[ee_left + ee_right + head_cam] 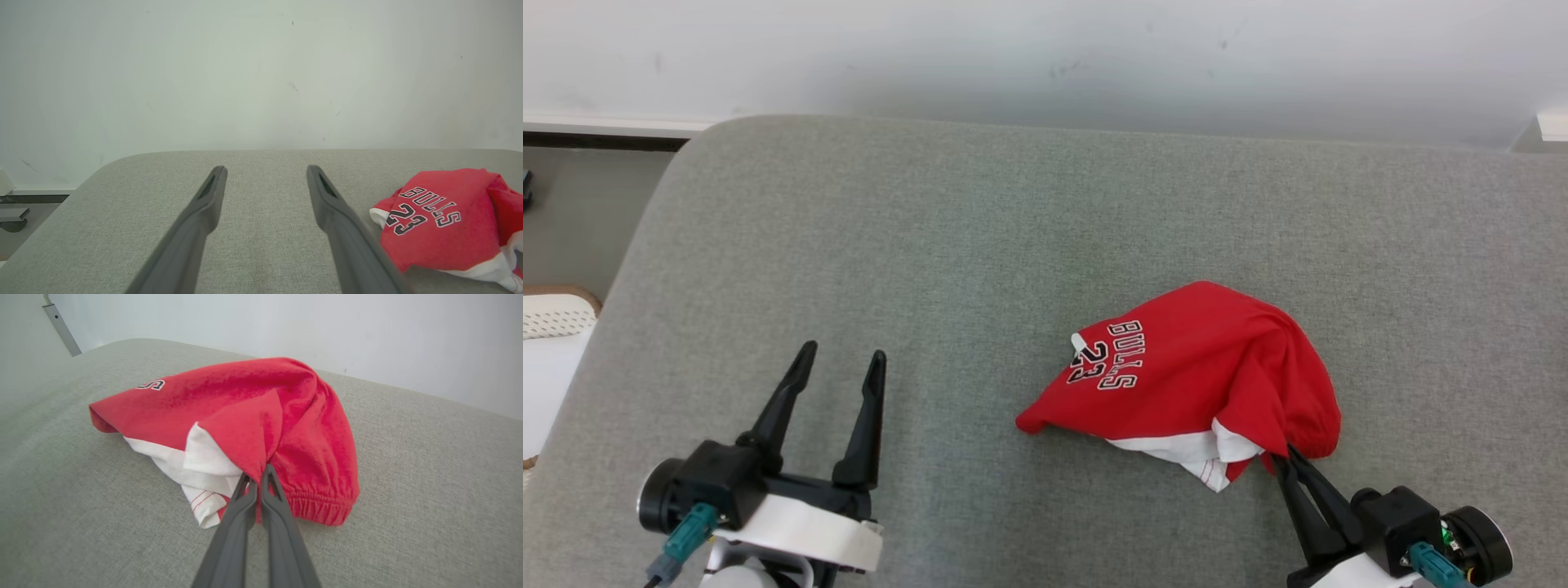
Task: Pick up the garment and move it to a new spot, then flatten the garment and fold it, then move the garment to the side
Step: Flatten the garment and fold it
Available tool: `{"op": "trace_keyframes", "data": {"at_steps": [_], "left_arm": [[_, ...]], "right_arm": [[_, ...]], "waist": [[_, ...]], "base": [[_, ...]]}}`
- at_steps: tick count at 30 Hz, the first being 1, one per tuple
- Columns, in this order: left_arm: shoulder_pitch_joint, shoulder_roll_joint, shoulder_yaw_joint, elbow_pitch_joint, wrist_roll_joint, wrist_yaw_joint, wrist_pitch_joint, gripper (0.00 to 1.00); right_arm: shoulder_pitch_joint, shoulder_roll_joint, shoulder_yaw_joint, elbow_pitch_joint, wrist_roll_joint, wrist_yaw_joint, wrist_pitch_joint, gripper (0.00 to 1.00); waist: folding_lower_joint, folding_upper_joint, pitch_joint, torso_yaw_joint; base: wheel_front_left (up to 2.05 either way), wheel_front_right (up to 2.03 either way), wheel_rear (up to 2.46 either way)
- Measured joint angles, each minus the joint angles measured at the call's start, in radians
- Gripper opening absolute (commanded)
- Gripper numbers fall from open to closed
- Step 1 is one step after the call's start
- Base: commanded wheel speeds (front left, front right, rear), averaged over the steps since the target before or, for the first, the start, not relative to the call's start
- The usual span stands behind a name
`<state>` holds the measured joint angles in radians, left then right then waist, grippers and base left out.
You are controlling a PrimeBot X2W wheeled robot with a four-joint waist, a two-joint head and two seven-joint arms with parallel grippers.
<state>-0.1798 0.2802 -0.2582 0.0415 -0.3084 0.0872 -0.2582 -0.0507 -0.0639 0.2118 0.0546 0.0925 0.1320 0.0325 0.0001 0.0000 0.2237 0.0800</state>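
Crumpled red-and-white jersey garment [1192,367], right side: right gripper [1286,455] clamped on near fold; left gripper [842,353] splayed, empty. Lift slowly, straight up.

Left gripper [265,170] hovers, fingers [203,206] spread, over grey cushion [265,232] near red garment [449,228].

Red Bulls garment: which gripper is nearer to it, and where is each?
Right. The right gripper is shut on the near right edge of the red Bulls garment. The left gripper stands open over the grey cushion, apart from the garment, to its left.
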Motion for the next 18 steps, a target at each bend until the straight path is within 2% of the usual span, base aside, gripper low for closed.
{"op": "trace_keyframes", "data": {"at_steps": [4, 12, 18], "left_arm": [[0.003, 0.000, 0.007, -0.001, 0.000, 0.002, -0.003, 1.00], [0.009, 0.003, 0.014, -0.008, 0.000, 0.003, -0.003, 1.00], [0.008, 0.003, 0.011, -0.012, 0.000, 0.002, -0.003, 1.00]], "right_arm": [[0.037, -0.009, 0.016, -0.087, 0.006, 0.000, 0.037, 0.00], [0.111, -0.077, 0.093, -0.325, 0.046, 0.000, 0.193, 0.00], [0.081, -0.091, 0.163, -0.474, 0.092, 0.000, 0.248, 0.00]], "waist": [[0.0000, 0.0000, -0.002, -0.011], [-0.0001, 0.0000, -0.004, -0.058], [-0.0001, 0.0000, -0.005, -0.077]], "base": [[0.00, 0.00, 0.00], [0.00, 0.00, 0.00], [0.00, 0.00, 0.00]]}}
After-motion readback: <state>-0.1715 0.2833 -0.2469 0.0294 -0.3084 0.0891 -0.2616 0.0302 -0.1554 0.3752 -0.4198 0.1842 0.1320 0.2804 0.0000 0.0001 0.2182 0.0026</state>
